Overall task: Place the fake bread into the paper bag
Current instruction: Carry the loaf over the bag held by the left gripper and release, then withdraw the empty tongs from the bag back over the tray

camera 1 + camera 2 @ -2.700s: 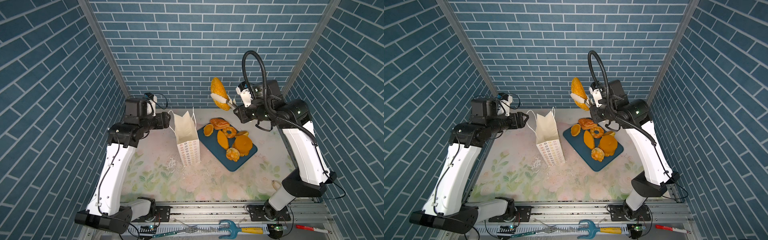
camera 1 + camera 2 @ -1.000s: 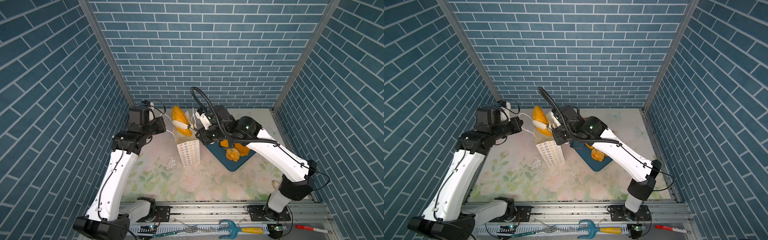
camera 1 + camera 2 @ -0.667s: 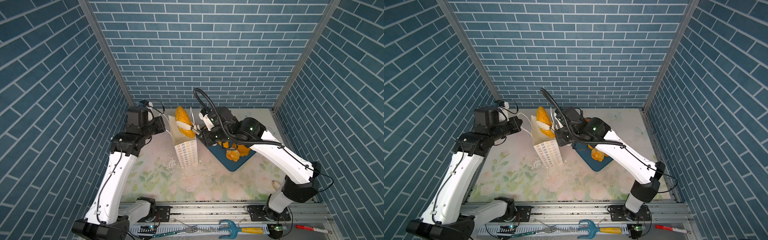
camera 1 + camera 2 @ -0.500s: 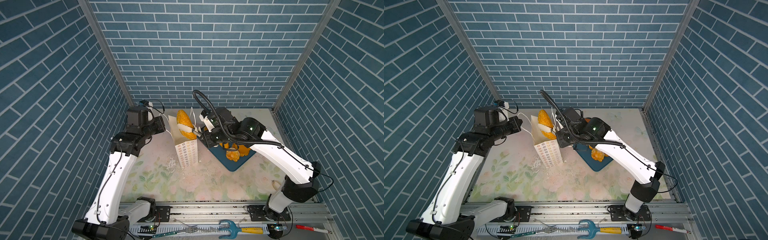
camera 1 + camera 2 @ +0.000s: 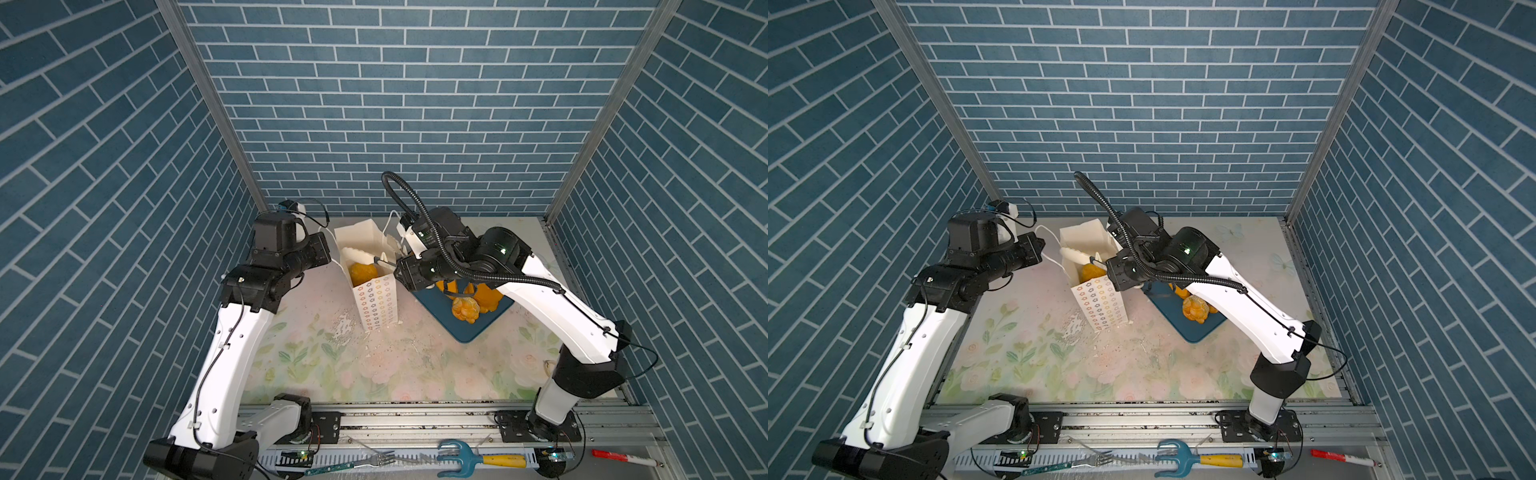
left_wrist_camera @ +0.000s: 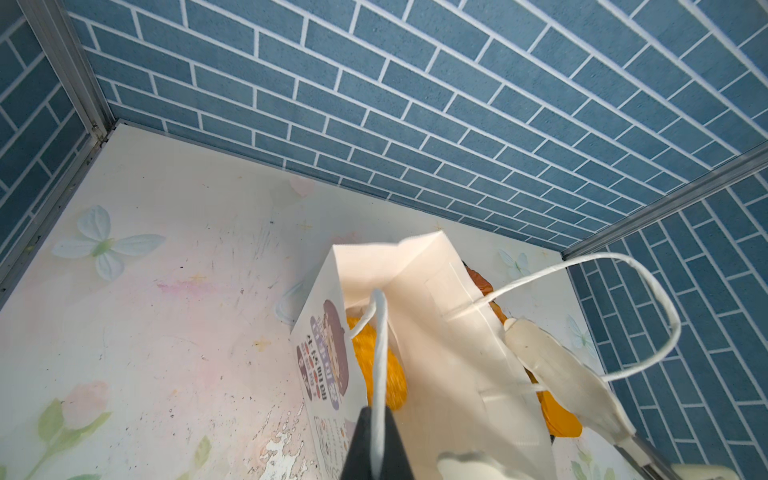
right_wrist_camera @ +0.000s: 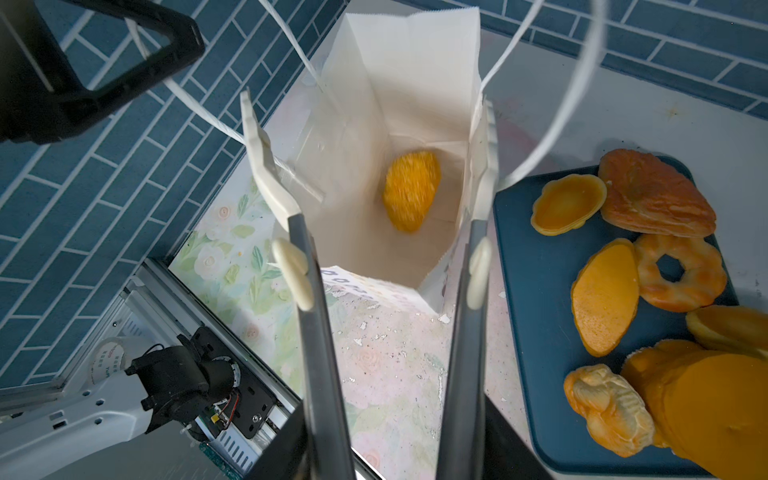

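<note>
Right gripper [image 7: 368,124] stands apart and empty over the paper bag [image 5: 376,299]; one oval loaf [image 7: 411,191] sits inside. Left gripper [image 6: 376,440] pinches a cord handle [image 6: 379,353]. Other bread [image 7: 604,297] on the blue tray [image 7: 540,332] looks light, glossy, likely slippery: grip across the narrow width.

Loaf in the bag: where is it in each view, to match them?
Top view: loaf inside the paper bag mouth, near centre.
Top view: loaf in the bag mouth, left of centre.
Left wrist: loaf low centre, behind the cord handle.
Right wrist: loaf upper centre, deep in the bag, blurred.
Shared landmark: the white paper bag.
</note>
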Robot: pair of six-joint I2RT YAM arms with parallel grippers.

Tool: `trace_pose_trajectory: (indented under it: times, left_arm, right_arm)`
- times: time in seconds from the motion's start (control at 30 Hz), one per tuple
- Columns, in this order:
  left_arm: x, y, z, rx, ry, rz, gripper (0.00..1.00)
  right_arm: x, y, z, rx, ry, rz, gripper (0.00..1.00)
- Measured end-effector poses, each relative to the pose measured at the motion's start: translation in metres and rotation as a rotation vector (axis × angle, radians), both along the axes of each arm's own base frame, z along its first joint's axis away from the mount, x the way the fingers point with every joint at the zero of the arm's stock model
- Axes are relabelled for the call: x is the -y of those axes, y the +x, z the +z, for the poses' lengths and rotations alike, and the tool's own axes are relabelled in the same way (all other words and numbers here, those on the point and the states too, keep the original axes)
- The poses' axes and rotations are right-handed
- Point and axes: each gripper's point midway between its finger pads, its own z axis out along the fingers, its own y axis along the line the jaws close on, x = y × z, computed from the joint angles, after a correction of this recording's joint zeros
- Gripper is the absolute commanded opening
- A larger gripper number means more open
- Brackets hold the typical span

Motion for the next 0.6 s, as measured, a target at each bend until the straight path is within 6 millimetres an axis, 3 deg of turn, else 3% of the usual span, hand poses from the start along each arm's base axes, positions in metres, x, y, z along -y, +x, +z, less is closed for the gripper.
trace_pose_trajectory:
  times: [0.2, 0.6]
  left_arm:
    - [0.0, 0.0, -0.001, -0.002, 0.001, 0.0, 0.0]
    - [0.0, 0.0, 0.0, -0.002, 0.007, -0.003, 0.0]
  right_arm:
    - [-0.002, 0.003, 0.01, 0.049, -0.003, 0.013, 0.52]
    - [-0.006, 0.006, 0.062, 0.204, 0.102, 0.082, 0.48]
